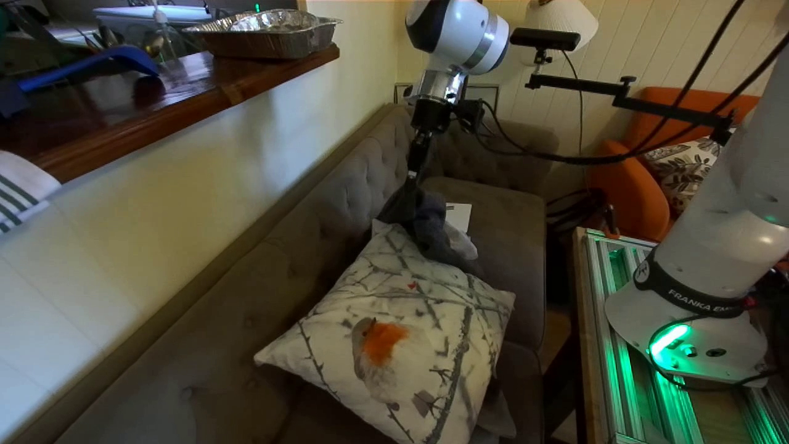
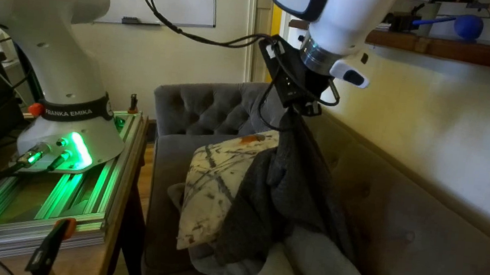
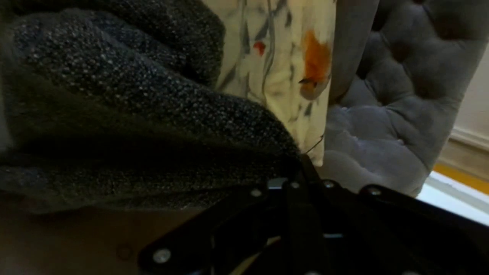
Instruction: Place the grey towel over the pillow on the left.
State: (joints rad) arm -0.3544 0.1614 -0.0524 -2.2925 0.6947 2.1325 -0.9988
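Observation:
The pillow [image 1: 394, 345], white with grey branches and an orange-breasted bird, lies on the sofa. In an exterior view the grey towel [image 2: 280, 195] hangs in dark folds from my gripper [image 2: 296, 111], its lower part in front of the pillow's near side. From the opposite side, my gripper [image 1: 412, 177] is above the pillow's far corner, where the towel [image 1: 431, 228] bunches. In the wrist view the towel [image 3: 153, 88] fills the left and runs to the fingertips, pinched shut on its edge. Part of the pillow [image 3: 279, 57] shows beyond it; the towel hides the rest.
A pale blanket [image 2: 308, 269] lies on the sofa seat under the towel. The tufted sofa backrest [image 1: 333, 209] runs along the wall, below a wooden shelf [image 1: 185, 117] with a foil tray [image 1: 271, 34]. The robot's table [image 1: 595, 333] stands beside the seat.

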